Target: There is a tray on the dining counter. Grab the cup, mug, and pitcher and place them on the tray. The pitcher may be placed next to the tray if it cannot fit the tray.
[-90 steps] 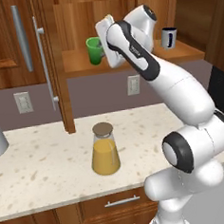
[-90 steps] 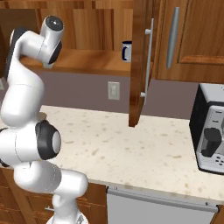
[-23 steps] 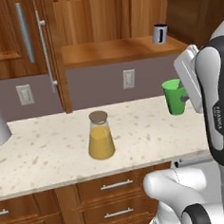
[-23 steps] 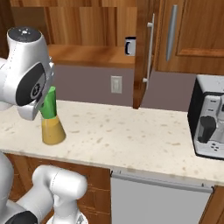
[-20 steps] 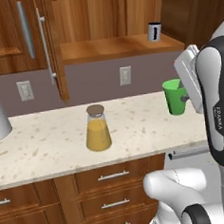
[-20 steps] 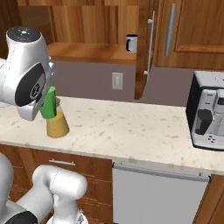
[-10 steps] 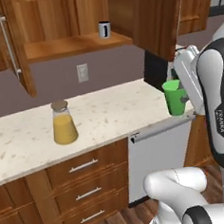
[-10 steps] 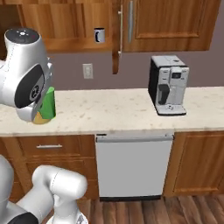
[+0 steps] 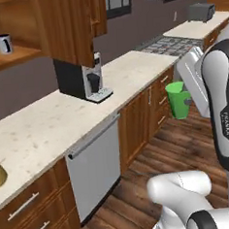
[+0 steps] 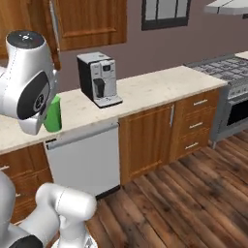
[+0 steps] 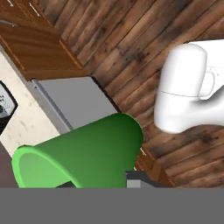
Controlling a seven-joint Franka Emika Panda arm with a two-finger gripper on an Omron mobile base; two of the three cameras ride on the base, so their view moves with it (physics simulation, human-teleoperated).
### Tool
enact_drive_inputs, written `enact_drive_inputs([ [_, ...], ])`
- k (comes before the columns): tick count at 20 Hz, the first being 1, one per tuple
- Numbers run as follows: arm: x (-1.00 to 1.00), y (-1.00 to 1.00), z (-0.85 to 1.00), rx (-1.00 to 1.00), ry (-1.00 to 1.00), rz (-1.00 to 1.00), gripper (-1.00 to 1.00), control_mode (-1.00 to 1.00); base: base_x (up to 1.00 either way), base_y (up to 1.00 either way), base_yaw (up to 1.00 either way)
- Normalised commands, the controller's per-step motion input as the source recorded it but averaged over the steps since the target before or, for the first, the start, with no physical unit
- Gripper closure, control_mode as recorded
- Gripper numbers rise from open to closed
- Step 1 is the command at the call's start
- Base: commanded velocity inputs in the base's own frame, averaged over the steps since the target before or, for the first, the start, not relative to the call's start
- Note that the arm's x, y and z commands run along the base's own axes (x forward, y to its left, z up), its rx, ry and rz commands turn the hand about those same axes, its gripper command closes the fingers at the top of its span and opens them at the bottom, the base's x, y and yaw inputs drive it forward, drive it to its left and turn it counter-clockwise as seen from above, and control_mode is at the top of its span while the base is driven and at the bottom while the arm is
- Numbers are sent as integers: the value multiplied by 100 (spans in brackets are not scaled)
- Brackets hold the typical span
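Left base view: cup unchanged (new backdrop)

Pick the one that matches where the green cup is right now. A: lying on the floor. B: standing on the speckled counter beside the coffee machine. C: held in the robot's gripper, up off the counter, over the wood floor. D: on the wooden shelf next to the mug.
C: the cup sits in the gripper at the arm's end, in the air beside the cabinets, with wood floor below it in the hand view.
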Motion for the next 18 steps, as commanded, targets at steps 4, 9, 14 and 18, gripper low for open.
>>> enact_drive_inputs([
  [4,0,0,0,0,0,0,100,100,-42,0,-91],
  [9,0,0,0,0,0,0,100,100,-8,0,-99],
  [14,0,0,0,0,0,0,100,100,0,1,-96],
  [18,0,0,0,0,0,0,100,100,0,6,-93],
])
